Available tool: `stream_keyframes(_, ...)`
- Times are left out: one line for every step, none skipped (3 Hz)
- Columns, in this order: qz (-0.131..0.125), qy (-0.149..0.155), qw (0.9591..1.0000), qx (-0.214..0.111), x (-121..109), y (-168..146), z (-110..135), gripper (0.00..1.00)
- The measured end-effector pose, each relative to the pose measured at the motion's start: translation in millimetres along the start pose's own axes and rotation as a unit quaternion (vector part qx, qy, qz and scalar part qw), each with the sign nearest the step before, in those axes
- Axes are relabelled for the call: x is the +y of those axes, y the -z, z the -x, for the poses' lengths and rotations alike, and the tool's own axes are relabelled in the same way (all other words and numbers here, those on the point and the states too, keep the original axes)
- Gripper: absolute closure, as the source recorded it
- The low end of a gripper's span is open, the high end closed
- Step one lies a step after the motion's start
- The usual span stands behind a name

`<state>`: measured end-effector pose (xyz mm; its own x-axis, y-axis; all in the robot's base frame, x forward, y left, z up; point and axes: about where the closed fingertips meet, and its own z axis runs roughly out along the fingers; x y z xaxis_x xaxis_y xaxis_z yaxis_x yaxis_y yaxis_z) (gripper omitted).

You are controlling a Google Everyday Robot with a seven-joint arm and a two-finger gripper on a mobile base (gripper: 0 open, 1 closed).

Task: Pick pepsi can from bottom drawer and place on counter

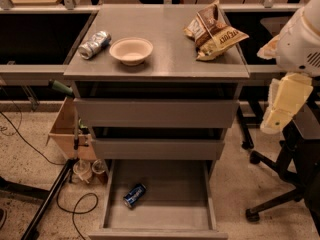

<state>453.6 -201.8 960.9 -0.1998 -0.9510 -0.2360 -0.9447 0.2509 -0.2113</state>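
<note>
The pepsi can point(134, 195) is lying sideways in the open bottom drawer point(165, 216), lower centre. The gripper point(282, 106) is being held at mid-right, fully open. A straight descent across the can's width is being called for.

Pepsi can point(135, 195) in bottom drawer point(165, 218), left; counter point(170, 61) holds other can point(94, 44) and bowl point(131, 50) left, bag point(214, 30) far right; gripper point(273, 120) right of counter.

silver can point(94, 44) beside a pale bowl point(131, 50); chip bag point(214, 30) well apart.
</note>
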Motion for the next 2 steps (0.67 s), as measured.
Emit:
stream_keyframes(0.037,-0.011,0.999,-0.023,-8.1,-53.6,10.2,0.0)
stream_keyframes(0.066,-0.021,0.9962,-0.052,-10.7,-116.8,11.0,0.0)
